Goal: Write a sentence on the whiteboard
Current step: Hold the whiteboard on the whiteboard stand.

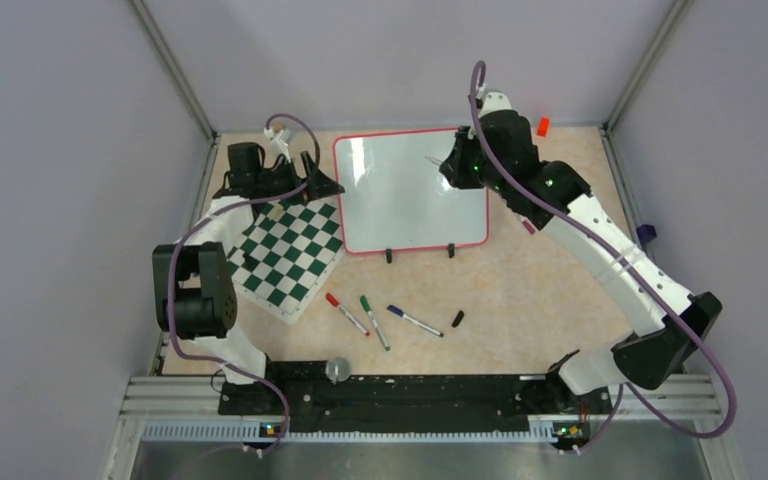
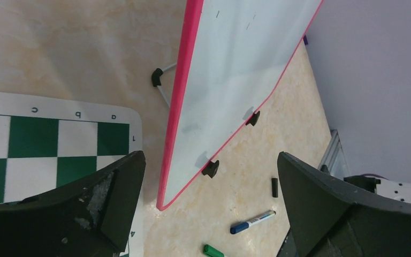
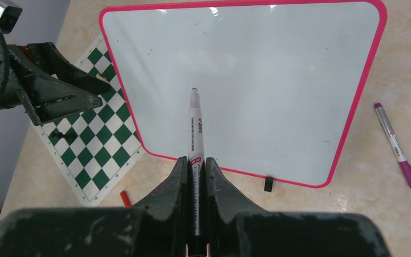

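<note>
Toward the back of the table [image 1: 540, 290], your whiteboard [image 1: 410, 195] stands beside the chess mat [image 2: 59, 144] lettered c, b, a. Your right gripper [image 3: 195, 159] clamps one marker [image 3: 195, 123]; your left gripper [image 2: 210, 158] stands spread apart. Three pens [image 1: 374, 321] lie in front.

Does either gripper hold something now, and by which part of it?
The right gripper clamps a marker by the rear of its barrel. The left gripper is open, holding nothing.

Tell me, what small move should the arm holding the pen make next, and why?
Probably the right gripper should ease the marker down until its tip presses the whiteboard, then begin the first letter. The board carries only a few faint specks and no writing. The marker is clamped firmly, with its tip already aimed over the white surface.
</note>
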